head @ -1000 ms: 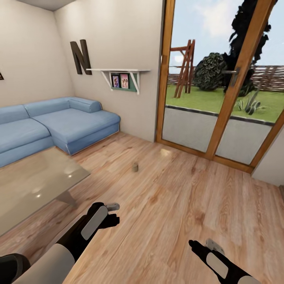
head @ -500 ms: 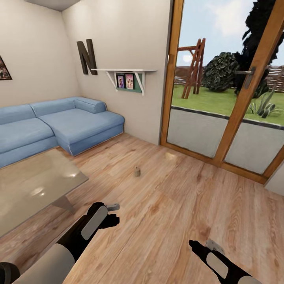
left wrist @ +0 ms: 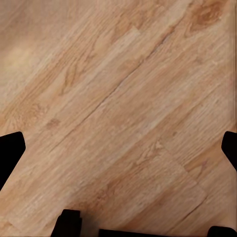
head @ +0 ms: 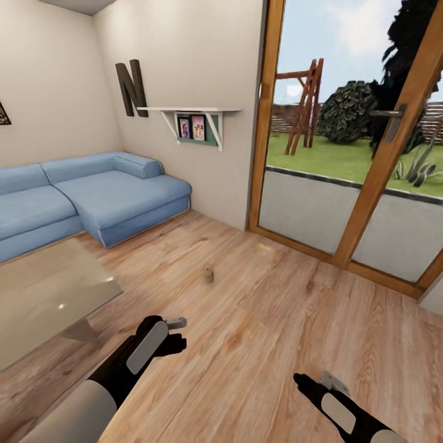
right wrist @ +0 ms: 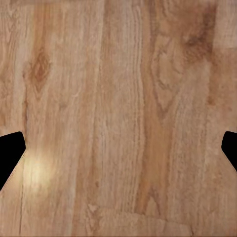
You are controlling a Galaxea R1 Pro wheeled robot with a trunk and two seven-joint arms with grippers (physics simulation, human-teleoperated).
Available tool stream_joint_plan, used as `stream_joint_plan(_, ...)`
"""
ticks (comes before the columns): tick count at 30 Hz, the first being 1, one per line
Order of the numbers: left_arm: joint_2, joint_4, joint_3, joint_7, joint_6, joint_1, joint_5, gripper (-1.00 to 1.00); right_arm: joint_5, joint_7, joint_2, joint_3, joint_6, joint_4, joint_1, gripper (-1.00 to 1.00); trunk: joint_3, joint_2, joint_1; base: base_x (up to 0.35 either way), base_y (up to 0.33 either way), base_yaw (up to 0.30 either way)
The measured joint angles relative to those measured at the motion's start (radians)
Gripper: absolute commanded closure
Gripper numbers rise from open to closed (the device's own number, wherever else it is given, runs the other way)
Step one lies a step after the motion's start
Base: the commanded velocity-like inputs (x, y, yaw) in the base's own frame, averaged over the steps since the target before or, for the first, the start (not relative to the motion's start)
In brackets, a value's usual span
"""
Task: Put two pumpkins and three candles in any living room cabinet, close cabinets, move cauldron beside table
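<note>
Only head cam: candle (head: pixel 208 275) on floor (head: pixel 277 320).

sofa (head: pixel 74 197): cut off at edge | candle (head: pixel 209 275): too small to detail

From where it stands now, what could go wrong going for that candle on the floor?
1. The candle is small and stands alone on the wood floor, so a low reach could tip it or roll it away.
2. The glass coffee table sits close beside the left gripper; swinging that arm may clip its corner.
3. Both grippers, including the right gripper, look open and empty, well short of the candle.
</note>
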Motion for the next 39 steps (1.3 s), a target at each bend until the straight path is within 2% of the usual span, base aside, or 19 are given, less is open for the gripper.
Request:
stream_joint_plan(2,0.0,0.0,0.001,0.0,0.0,0.0,0.0,-1.0,0.0,0.032,-0.001,0.0,0.007,-0.007,0.0,-1.0,0.0,0.0,0.0,0.257,-0.181,0.0)
stream_joint_plan(4,0.0,0.0,0.001,0.0,0.0,0.0,0.0,-1.0,0.0,0.117,-0.007,0.002,0.028,-0.011,0.0,-1.0,0.0,0.0,0.0,0.256,-0.181,0.0)
stream_joint_plan(9,0.001,0.0,0.0,0.0,-0.001,0.0,-0.002,-1.0,0.0,0.43,-0.089,0.0,0.223,-0.067,0.0,-1.0,0.0,0.0,0.0,0.256,-0.181,0.0)
stream_joint_plan(10,0.001,0.0,0.001,0.0,-0.001,0.0,-0.003,-1.0,-0.002,0.485,-0.115,-0.001,0.266,-0.092,0.0,-1.0,0.0,0.0,0.0,0.256,-0.181,0.0)
stream_joint_plan(12,0.002,0.0,0.0,0.002,-0.001,0.0,-0.005,-1.0,-0.057,0.596,-0.21,-0.006,0.363,-0.174,0.0,-1.0,0.0,0.0,0.0,0.256,-0.181,0.0)
stream_joint_plan(13,0.002,0.0,-0.001,0.002,-0.001,0.0,-0.005,-1.0,-0.081,0.615,-0.232,-0.009,0.377,-0.192,0.0,-1.0,0.0,0.0,0.0,0.256,-0.181,0.0)
stream_joint_plan(14,0.001,0.0,-0.001,0.002,-0.003,0.0,-0.005,-1.0,-0.164,0.654,-0.292,-0.017,0.403,-0.232,0.0,-1.0,0.0,0.0,0.0,0.257,-0.181,0.0)
stream_joint_plan(15,0.001,0.0,-0.001,0.002,-0.003,0.0,-0.005,-1.0,-0.205,0.671,-0.325,-0.02,0.413,-0.249,0.001,-1.0,0.0,0.0,0.0,0.257,-0.181,0.0)
stream_joint_plan(16,0.001,0.0,-0.001,0.003,-0.004,0.0,-0.005,-1.0,-0.232,0.682,-0.345,-0.022,0.422,-0.265,0.001,-1.0,0.0,0.0,0.0,0.257,-0.181,0.0)
stream_joint_plan(19,0.002,0.0,-0.001,0.003,-0.006,0.0,-0.006,-1.0,-0.267,0.7,-0.374,-0.024,0.438,-0.318,0.001,-1.0,0.0,0.0,0.0,0.259,-0.181,0.0)
stream_joint_plan(23,0.002,0.0,0.0,0.003,-0.006,0.0,-0.006,-1.0,-0.262,0.688,-0.399,-0.021,0.446,-0.539,0.019,-1.0,0.0,0.0,0.0,0.262,-0.181,0.0)
stream_joint_plan(24,0.002,0.0,0.0,0.003,-0.006,0.0,-0.006,-1.0,-0.251,0.672,-0.408,-0.02,0.447,-0.603,0.029,-1.0,0.0,0.0,0.0,0.263,-0.181,0.0)
stream_joint_plan(26,0.002,0.0,-0.001,0.003,-0.006,0.0,-0.006,-1.0,-0.242,0.602,-0.449,-0.02,0.447,-0.777,0.064,-1.0,0.0,0.0,0.0,0.263,-0.181,0.0)
stream_joint_plan(27,0.002,0.0,-0.001,0.003,-0.006,0.0,-0.006,-1.0,-0.242,0.584,-0.46,-0.02,0.447,-0.816,0.073,-1.0,0.0,0.0,0.0,0.264,-0.181,0.0)
stream_joint_plan(28,0.002,0.0,-0.001,0.002,-0.006,0.0,-0.006,-1.0,-0.25,0.507,-0.506,-0.019,0.445,-0.953,0.102,-1.0,0.0,0.0,0.0,0.267,-0.179,0.0)
stream_joint_plan(29,0.002,0.0,0.0,0.002,-0.006,0.0,-0.006,-1.0,-0.255,0.471,-0.521,-0.018,0.443,-1.011,0.113,-1.0,0.0,0.0,0.0,0.273,-0.17,0.0)
stream_joint_plan(31,0.002,0.0,0.001,0.002,-0.006,0.0,-0.006,-1.0,-0.276,0.421,-0.533,-0.018,0.437,-1.069,0.124,-1.0,0.0,0.0,0.0,0.29,-0.138,0.0)
stream_joint_plan(34,0.002,0.0,0.005,0.001,-0.006,0.0,-0.006,-1.0,-0.283,0.401,-0.537,-0.018,0.431,-1.087,0.129,-1.0,0.0,0.0,0.0,0.31,-0.058,0.0)
stream_joint_plan(39,0.002,0.0,0.015,0.0,-0.007,0.0,-0.004,-1.0,-0.281,0.404,-0.536,-0.019,0.43,-1.003,0.13,-1.0,0.0,0.0,0.0,0.322,-0.006,0.0)
